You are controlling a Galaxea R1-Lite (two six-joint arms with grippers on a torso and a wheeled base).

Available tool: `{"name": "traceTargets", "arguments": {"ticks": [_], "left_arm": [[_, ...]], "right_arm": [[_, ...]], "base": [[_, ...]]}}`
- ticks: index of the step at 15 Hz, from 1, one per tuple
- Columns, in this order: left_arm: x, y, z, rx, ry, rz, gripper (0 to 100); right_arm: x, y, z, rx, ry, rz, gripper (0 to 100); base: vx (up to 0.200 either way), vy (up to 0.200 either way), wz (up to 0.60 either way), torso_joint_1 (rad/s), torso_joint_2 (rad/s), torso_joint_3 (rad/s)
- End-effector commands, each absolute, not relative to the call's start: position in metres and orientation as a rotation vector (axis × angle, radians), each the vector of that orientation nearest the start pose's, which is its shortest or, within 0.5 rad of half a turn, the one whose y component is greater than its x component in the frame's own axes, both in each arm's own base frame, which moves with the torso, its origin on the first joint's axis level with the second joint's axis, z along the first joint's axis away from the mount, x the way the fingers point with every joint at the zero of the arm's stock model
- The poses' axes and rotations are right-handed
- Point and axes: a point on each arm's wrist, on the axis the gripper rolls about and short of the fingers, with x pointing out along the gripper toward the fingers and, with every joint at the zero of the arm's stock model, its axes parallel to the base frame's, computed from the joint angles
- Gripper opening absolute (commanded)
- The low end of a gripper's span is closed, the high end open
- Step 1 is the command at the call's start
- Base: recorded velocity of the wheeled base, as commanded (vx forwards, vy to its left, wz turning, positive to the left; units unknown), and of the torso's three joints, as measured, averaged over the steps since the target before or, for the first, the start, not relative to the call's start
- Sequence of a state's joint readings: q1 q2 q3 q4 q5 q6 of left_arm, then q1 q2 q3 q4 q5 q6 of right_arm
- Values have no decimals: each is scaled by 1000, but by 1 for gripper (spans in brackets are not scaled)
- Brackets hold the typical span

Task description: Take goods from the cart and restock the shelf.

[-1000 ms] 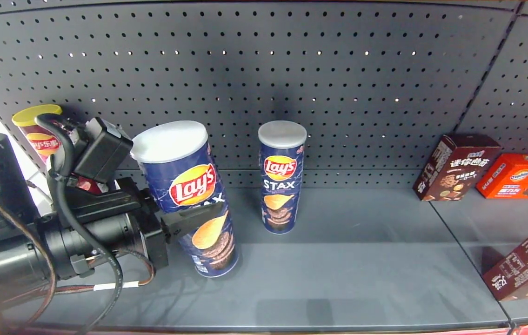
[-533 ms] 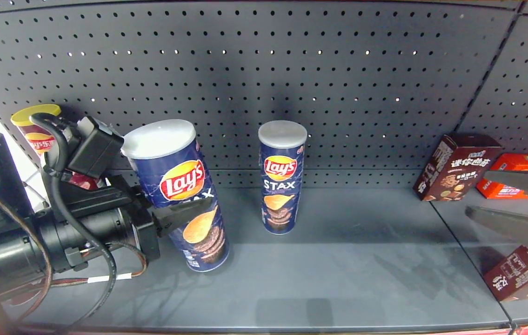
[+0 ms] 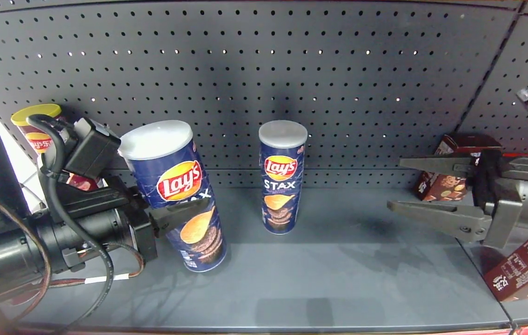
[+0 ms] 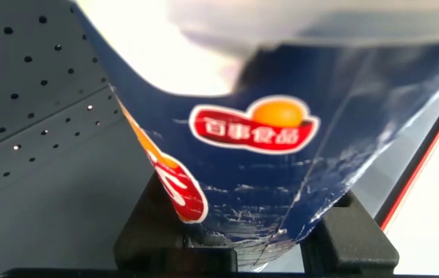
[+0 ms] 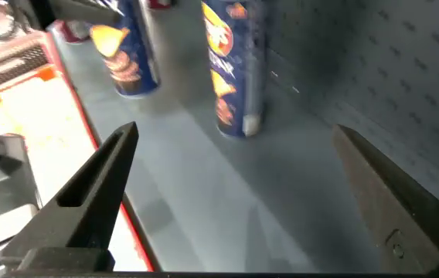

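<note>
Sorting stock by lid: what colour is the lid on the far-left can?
Yellow; the lid on the red can shows best in the head view.

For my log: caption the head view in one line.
Left claw grips a tilted chip can beside an upright can on the shelf; right claw open.

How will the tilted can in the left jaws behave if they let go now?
The can is tall, narrow and leaning, so it will probably rock or tip. Being round, it would likely roll once down. Its wall looks dented: creases show near the jaws.
</note>
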State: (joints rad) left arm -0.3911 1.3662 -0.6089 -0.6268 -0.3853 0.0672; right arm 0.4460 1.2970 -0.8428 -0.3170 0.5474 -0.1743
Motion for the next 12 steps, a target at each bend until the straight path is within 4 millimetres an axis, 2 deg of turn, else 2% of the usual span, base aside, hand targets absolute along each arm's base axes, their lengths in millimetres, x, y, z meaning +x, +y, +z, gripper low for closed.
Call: {"name": "traceTargets", "arguments": {"ticks": [1, 3, 4, 9, 12], "left_arm": [[196, -90, 216, 64, 104, -781, 0], [196, -90, 216, 64, 104, -781, 0], [196, -90, 217, 64, 92, -779, 0], [197, -90, 219, 63, 81, -777, 0], [198, -89, 221, 63, 71, -772, 0]], "right_arm": [[209, 115, 264, -163, 52, 1037, 100], [220, 120, 262, -182, 29, 1060, 100], [233, 128, 256, -192, 15, 1090, 100], [253, 153, 255, -195, -1, 1140, 100], [265, 161, 249, -195, 11, 1146, 100]], "base": [[0, 0, 0, 0, 0, 0], [0, 0, 0, 0, 0, 0], [0, 0, 0, 0, 0, 0], [0, 0, 0, 0, 0, 0], [0, 0, 0, 0, 0, 0]]}}
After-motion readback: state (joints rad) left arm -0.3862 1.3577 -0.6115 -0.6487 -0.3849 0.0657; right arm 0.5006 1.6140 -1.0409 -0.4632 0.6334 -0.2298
